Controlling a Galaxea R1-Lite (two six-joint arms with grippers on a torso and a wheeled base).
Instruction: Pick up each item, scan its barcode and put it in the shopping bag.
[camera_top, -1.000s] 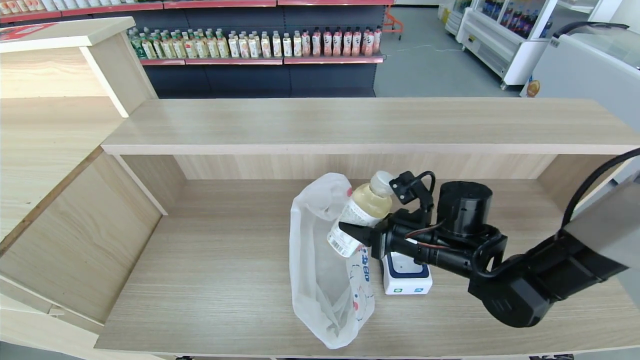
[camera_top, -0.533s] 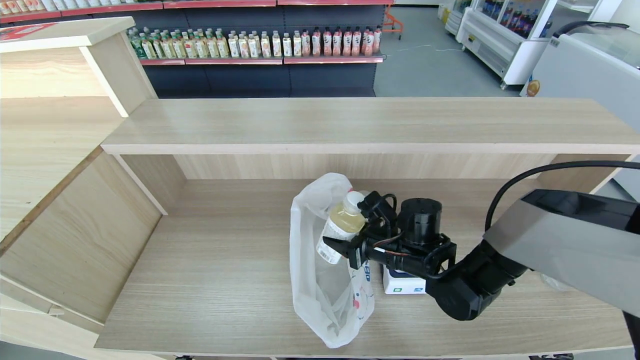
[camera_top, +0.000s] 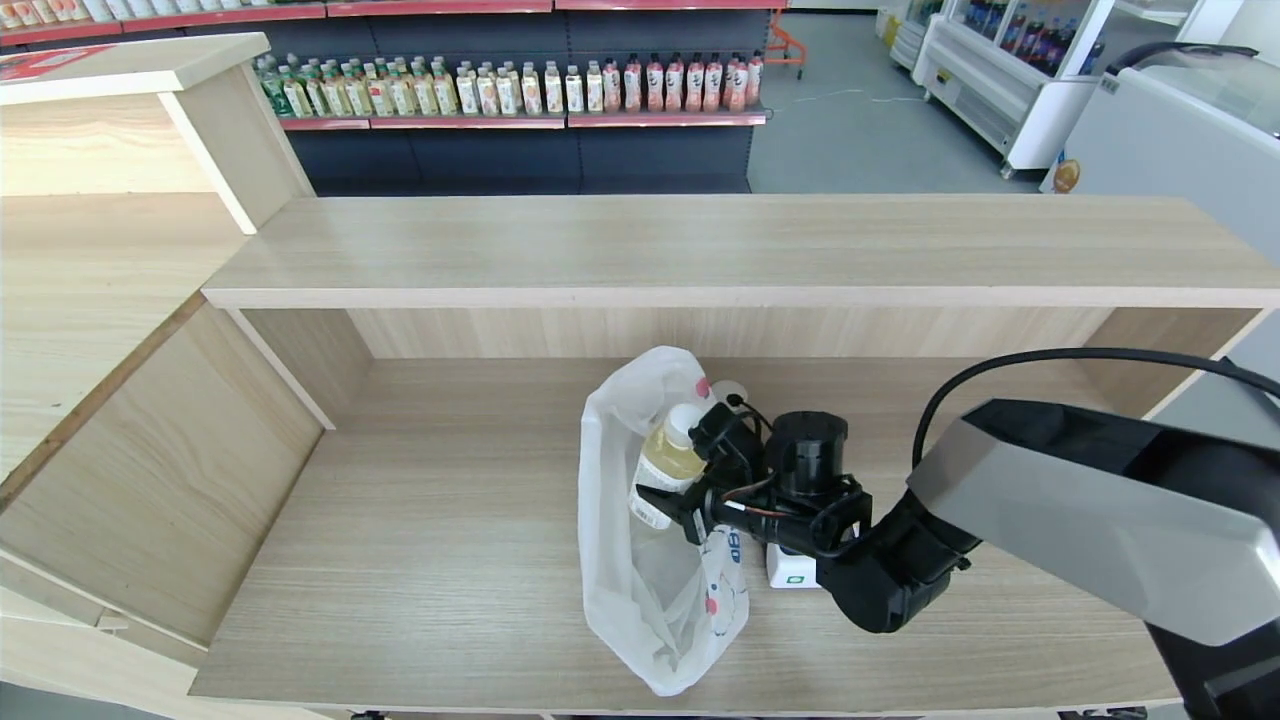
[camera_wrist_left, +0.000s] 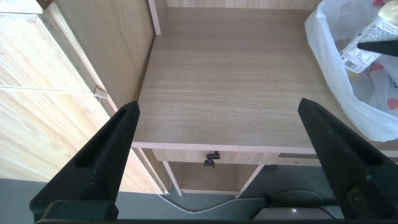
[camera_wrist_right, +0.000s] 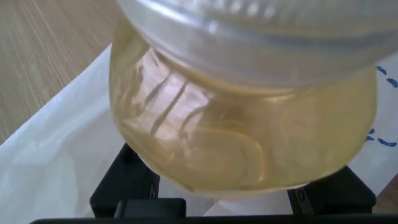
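Note:
A bottle (camera_top: 664, 462) of pale yellow drink with a white cap and a barcode label hangs tilted in the mouth of the white plastic shopping bag (camera_top: 640, 590), which stands open on the counter. My right gripper (camera_top: 672, 498) is shut on the bottle around its lower half. In the right wrist view the bottle (camera_wrist_right: 242, 124) sits between the black fingers (camera_wrist_right: 134, 186), with the bag (camera_wrist_right: 50, 168) below. My left gripper (camera_wrist_left: 217, 140) stands open out over the counter's near edge, and the bag (camera_wrist_left: 354, 81) with the bottle's barcode end (camera_wrist_left: 360, 53) shows farther off.
A white scanner box (camera_top: 790, 570) sits on the counter just right of the bag, partly under my right arm. A raised wooden ledge (camera_top: 720, 250) runs along the back and a wooden side wall (camera_top: 160, 480) closes the left.
My right gripper has carried the bottle left and down, from over the bag's right edge into the bag's mouth. The bottle now sits lower between the bag's walls.

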